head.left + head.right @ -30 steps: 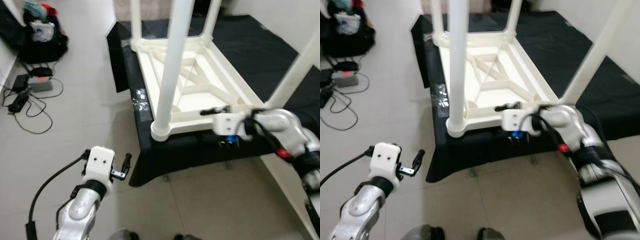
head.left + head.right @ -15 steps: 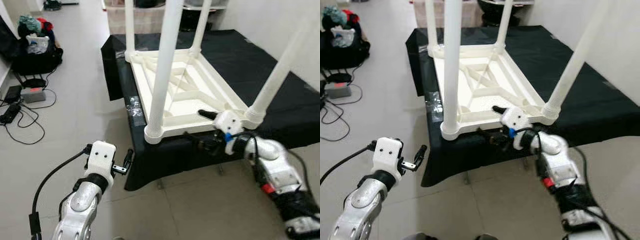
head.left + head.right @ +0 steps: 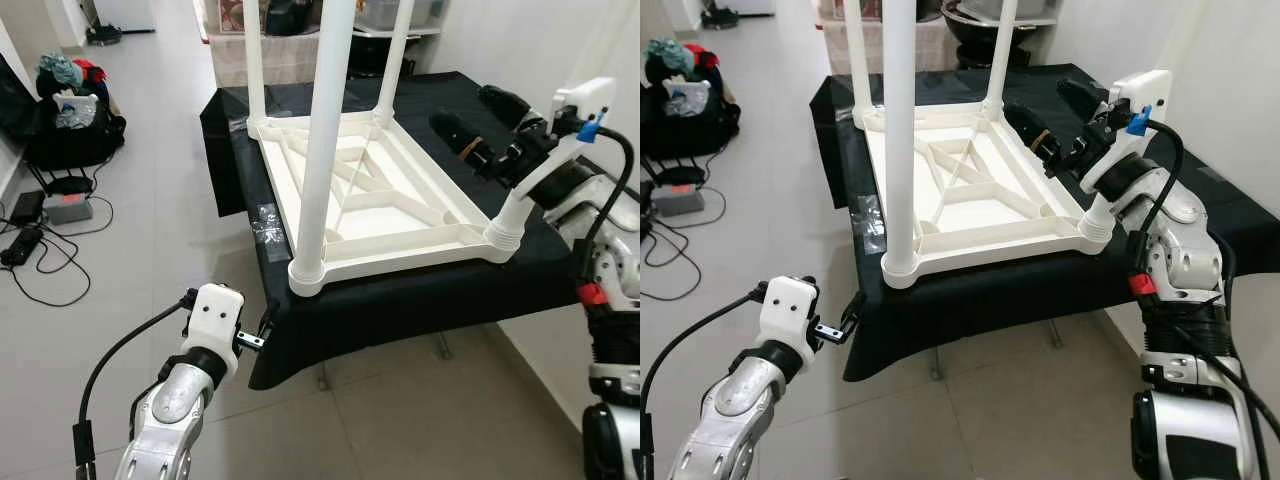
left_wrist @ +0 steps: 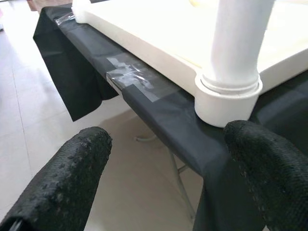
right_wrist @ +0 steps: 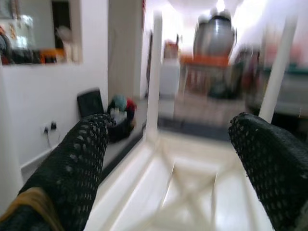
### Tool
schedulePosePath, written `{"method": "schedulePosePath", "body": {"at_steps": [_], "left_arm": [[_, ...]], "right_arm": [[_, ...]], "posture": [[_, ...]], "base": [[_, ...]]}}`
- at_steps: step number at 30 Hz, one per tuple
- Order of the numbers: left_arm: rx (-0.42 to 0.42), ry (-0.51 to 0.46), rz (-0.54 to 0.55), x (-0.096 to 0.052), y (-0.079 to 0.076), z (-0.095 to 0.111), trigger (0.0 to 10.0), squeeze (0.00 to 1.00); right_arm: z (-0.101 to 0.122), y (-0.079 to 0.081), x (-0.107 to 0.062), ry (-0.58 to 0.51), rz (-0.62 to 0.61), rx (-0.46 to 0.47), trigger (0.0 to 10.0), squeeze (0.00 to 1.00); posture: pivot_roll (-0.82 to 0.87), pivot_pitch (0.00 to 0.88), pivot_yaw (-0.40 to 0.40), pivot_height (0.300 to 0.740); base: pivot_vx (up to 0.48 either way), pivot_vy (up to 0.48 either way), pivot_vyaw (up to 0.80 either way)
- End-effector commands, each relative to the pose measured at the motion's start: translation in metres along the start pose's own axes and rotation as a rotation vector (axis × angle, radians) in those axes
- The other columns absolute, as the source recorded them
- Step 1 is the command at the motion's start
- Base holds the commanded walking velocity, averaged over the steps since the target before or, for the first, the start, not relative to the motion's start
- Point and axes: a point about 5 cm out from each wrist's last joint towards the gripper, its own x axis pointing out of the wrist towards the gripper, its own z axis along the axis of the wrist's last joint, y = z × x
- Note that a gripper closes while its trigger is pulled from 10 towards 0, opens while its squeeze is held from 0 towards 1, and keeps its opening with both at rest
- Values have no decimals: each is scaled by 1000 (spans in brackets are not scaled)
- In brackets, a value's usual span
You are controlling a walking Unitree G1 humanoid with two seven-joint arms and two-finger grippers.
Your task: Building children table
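Note:
A white children's table [image 3: 380, 200] lies upside down on a black-covered platform [image 3: 400, 295], with its legs standing up. The near left leg [image 3: 325, 140] sits in its corner socket, and the near right leg [image 3: 1092, 215] stands in its own. My right gripper [image 3: 481, 121] is raised above the table's right side, next to the near right leg, open and holding nothing. The right wrist view is blurred, looking between its fingers [image 5: 72, 163] over the table's underside. My left gripper [image 3: 851, 311] hangs low by the platform's front left corner, open, facing the near left leg's socket [image 4: 228, 96].
A black bag with clothes [image 3: 70, 110] and cables with a power brick [image 3: 45, 205] lie on the tiled floor at the left. Clear tape [image 3: 268, 222] sticks to the cloth's left edge. A white wall runs along the right. Boxes stand behind the platform.
My right gripper has lifted from the table's front rim to above its right side. The head camera has tilted up. The left arm has hardly moved.

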Motion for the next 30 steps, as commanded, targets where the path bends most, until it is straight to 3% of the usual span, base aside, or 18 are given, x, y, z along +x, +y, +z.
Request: {"method": "schedulePosePath", "body": {"at_steps": [1,4,5,7,10,11,12,16,18,28,30], "left_arm": [[-13,-1,-1,-1,0,-2,10000,0],[-32,-7,8,0,0,-2,10000,0],[-32,-7,8,0,0,-2,10000,0],[-41,-6,14,-2,1,-2,10000,0],[-44,0,23,-5,2,-2,10000,0],[-44,0,23,-5,2,-2,10000,0],[-48,4,24,-8,2,-2,10000,0],[-58,8,22,-10,2,-3,10000,0],[-74,31,-14,-19,-4,-5,10000,0],[-95,82,-62,-33,-9,-9,10000,0],[-88,88,-66,-31,-8,-9,10000,0]], "right_arm": [[-36,14,-6,135,4,57,10000,0],[-79,45,-19,251,49,133,10000,0],[-79,45,-19,251,49,133,10000,0],[-94,74,-24,281,117,190,10000,0],[-104,100,-28,306,177,242,10000,0],[-104,100,-28,306,177,242,10000,0],[-109,114,-32,317,202,267,10000,0],[-111,123,-35,323,219,285,10000,0],[-118,137,-39,338,266,318,10000,0],[-114,141,-34,326,312,319,10000,0],[-115,142,-34,333,314,270,10000,0]], "posture": [[-100,3,-67,740],[-104,0,-66,740],[-104,0,-66,740],[-101,0,-62,740],[-103,2,-60,740],[-103,2,-60,740],[-102,3,-56,740],[-107,3,-55,740],[-128,10,-48,740],[-105,37,-29,740],[-91,33,-26,740]], "base": [[0,0,0],[0,0,0],[0,0,0],[0,-150,0],[0,-410,0],[0,-465,0],[0,-465,0],[0,-465,0],[0,-465,0],[0,-465,0],[0,-424,0]]}}
